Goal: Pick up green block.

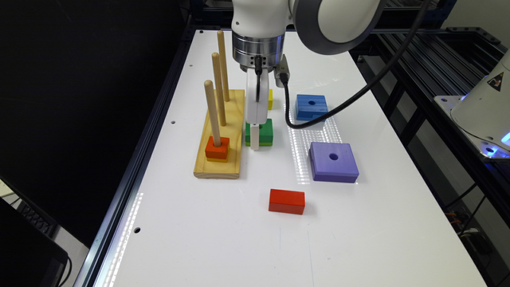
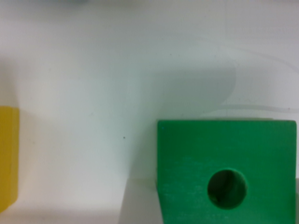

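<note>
The green block (image 1: 265, 133) lies flat on the white table (image 1: 223, 239), just to the exterior view's right of the wooden peg board. It is dark green with a lighter yellow-green bottom layer. My gripper (image 1: 255, 141) comes straight down at the block's near-left side, covering part of it. Whether it touches the block cannot be told. In the wrist view the green block (image 2: 226, 172) is seen from close above, its round centre hole plain.
The wooden peg board (image 1: 221, 135) has three upright pegs, with a red block (image 1: 217, 148) over a yellow one on the nearest. A small yellow block (image 1: 270, 99) (image 2: 7, 158) lies behind the gripper. A blue block (image 1: 311, 107), purple block (image 1: 334, 161) and red brick (image 1: 287, 201) lie around.
</note>
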